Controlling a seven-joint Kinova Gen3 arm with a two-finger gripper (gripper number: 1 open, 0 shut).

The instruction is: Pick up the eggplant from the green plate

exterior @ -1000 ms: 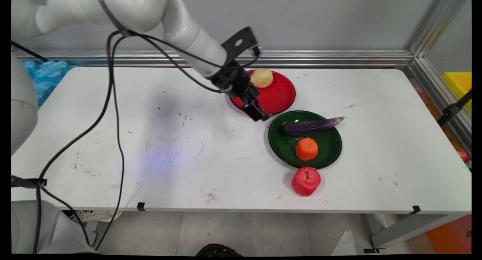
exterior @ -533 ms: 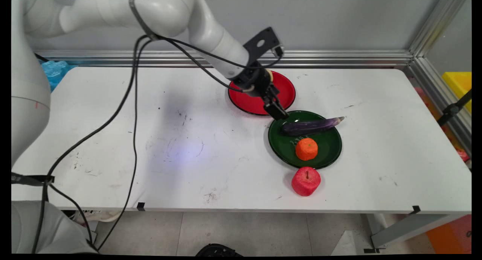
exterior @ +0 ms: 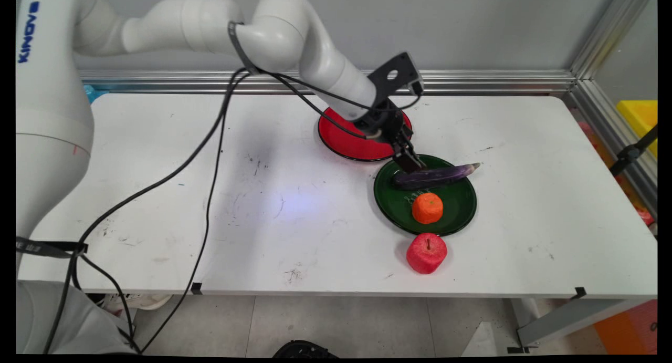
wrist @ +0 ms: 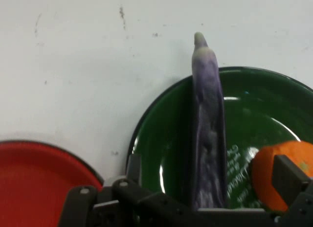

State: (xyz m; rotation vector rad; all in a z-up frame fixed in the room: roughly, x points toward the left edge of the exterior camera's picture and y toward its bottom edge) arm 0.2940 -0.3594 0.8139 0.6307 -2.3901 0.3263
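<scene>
A purple eggplant (exterior: 436,176) lies across the far half of a green plate (exterior: 385,205), its tip pointing right past the rim. My gripper (exterior: 412,164) hangs low over the eggplant's left end. In the hand view the eggplant (wrist: 208,114) runs up the middle between my two open fingers (wrist: 133,164), and the gripper (wrist: 210,169) straddles it without closing on it. An orange (exterior: 427,208) sits on the same plate just nearer than the eggplant. In the hand view the orange (wrist: 274,174) lies by my right finger.
A red plate (exterior: 344,142) stands just behind and to the left of the green one, partly covered by my wrist. A red apple (exterior: 426,253) rests on the table in front of the green plate (wrist: 259,104). Black cables hang across the table's left half.
My gripper has travelled right and down, from over the red plate's front edge to the eggplant's left end. The yellowish thing on the red plate is now hidden by my arm.
</scene>
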